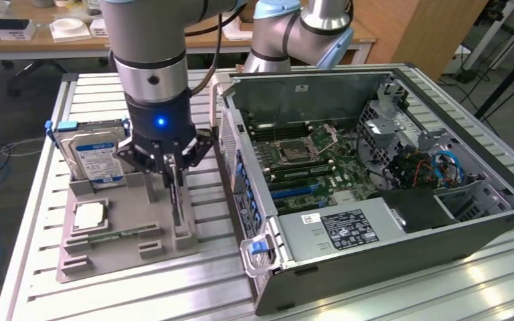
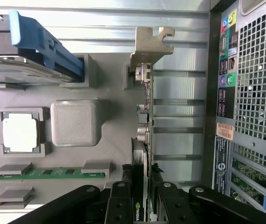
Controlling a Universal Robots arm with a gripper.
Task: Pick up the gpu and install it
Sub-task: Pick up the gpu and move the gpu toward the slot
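A grey parts tray (image 1: 105,262) lies on the slatted metal surface (image 1: 150,297) toward the exterior view's left. At its far left corner a hard drive (image 1: 92,157) with a blue-white label stands upright in a slot, a blue carrier (image 2: 44,44) clipped along it. Nearer the front a square processor chip (image 1: 89,215) sits flat in its own pocket. A narrow green memory stick (image 1: 118,235) lies lengthwise in a channel just in front of the chip.

Above the tray's right edge the gpu (image 1: 179,208) hangs from the hand, long edge down, out of its slotted posts. In the wrist view the gpu (image 2: 144,135) shows as a thin black card, its silver bracket (image 2: 149,44) at the end away from the arm.

The hand (image 1: 172,175) hangs straight down over the card. Its black fingers (image 2: 121,200) stand narrowly apart, one on each face of the card, and look pressed against it, so the hand (image 2: 141,207) is clamped on the gpu while the card is held just above the tray.

To the exterior view's right an open computer case (image 1: 471,234) lies on its side, with a green motherboard (image 1: 315,164) and a power supply (image 1: 347,227) inside
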